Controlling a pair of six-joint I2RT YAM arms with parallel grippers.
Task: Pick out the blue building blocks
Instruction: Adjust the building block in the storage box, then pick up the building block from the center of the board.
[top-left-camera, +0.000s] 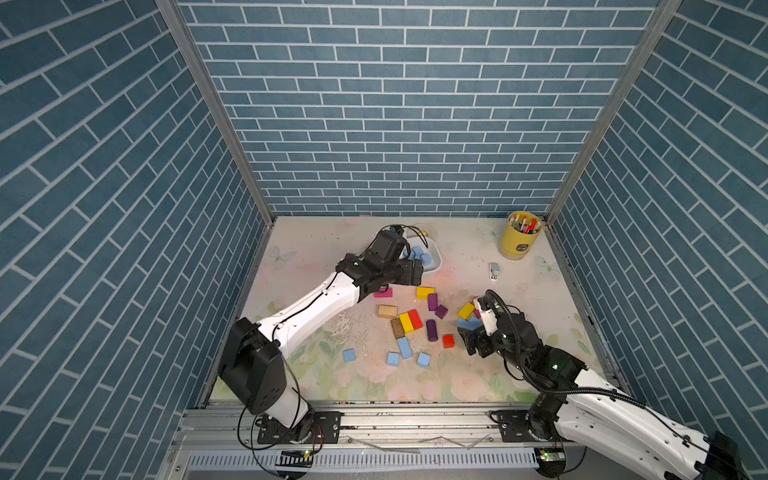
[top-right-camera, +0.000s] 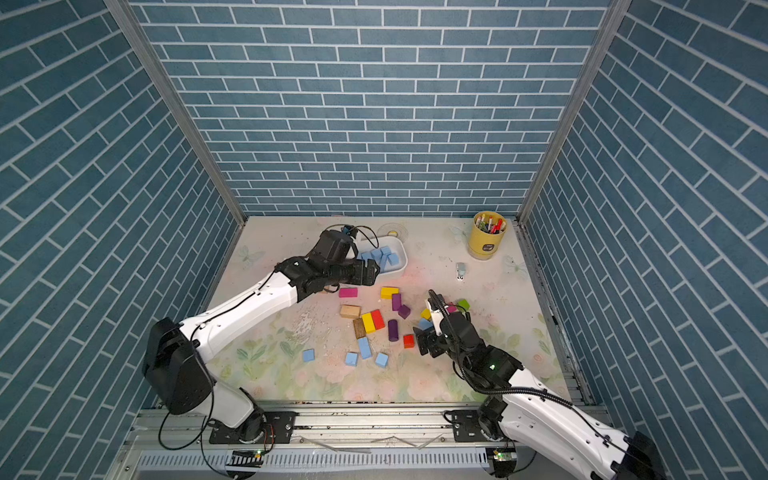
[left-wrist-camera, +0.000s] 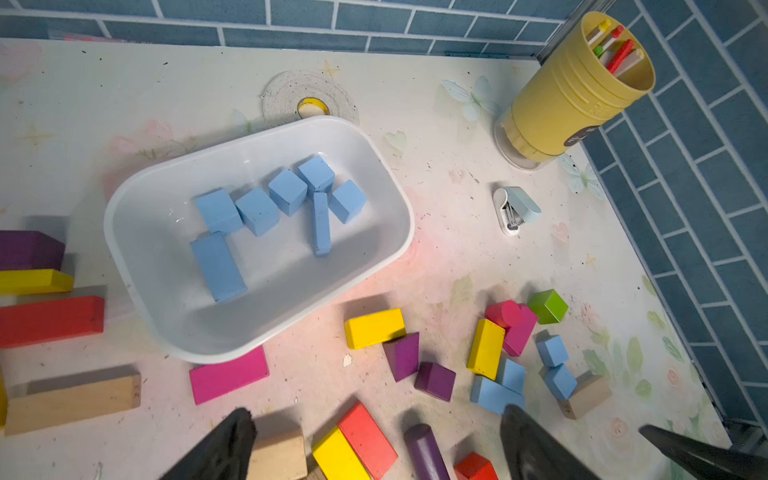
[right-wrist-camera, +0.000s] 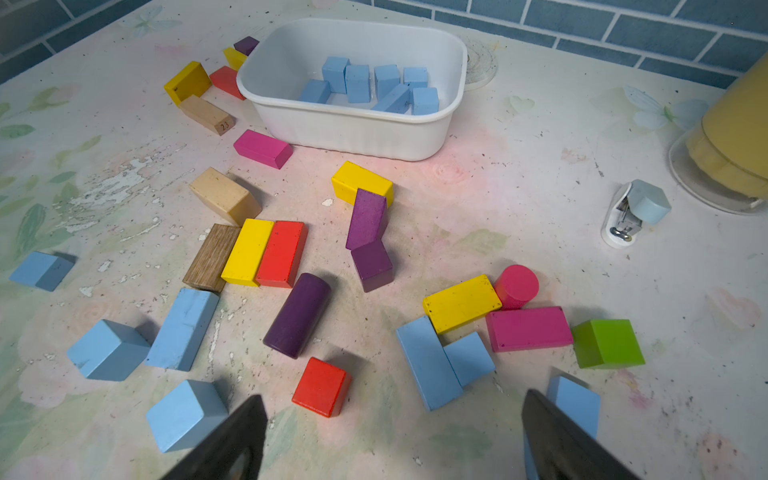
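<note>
On your table (top-left-camera: 478, 374), the white tub (left-wrist-camera: 291, 299) holds several blue blocks (left-wrist-camera: 257, 210), and more lie loose toward the front. The left gripper (top-left-camera: 415, 272) by the tub and the right gripper (top-left-camera: 468, 338) both gape empty. Careful: the blue pair (right-wrist-camera: 440, 361) just ahead of the right one touches a yellow brick (right-wrist-camera: 461, 303), so a sloppy close could snag it.

The floral-print table (top-right-camera: 270, 374) is scuffed mid-frame. On it stand a white tub (top-right-camera: 390, 272) at upper centre, a tape roll (top-right-camera: 392, 230) behind it, a yellow pen cup (top-right-camera: 486, 243) at upper right and a stapler (top-right-camera: 460, 271) below that. Coloured and wooden blocks (top-right-camera: 368, 322) lie scattered centrally, with loose blue building blocks (top-right-camera: 364, 347) lowest.
</note>
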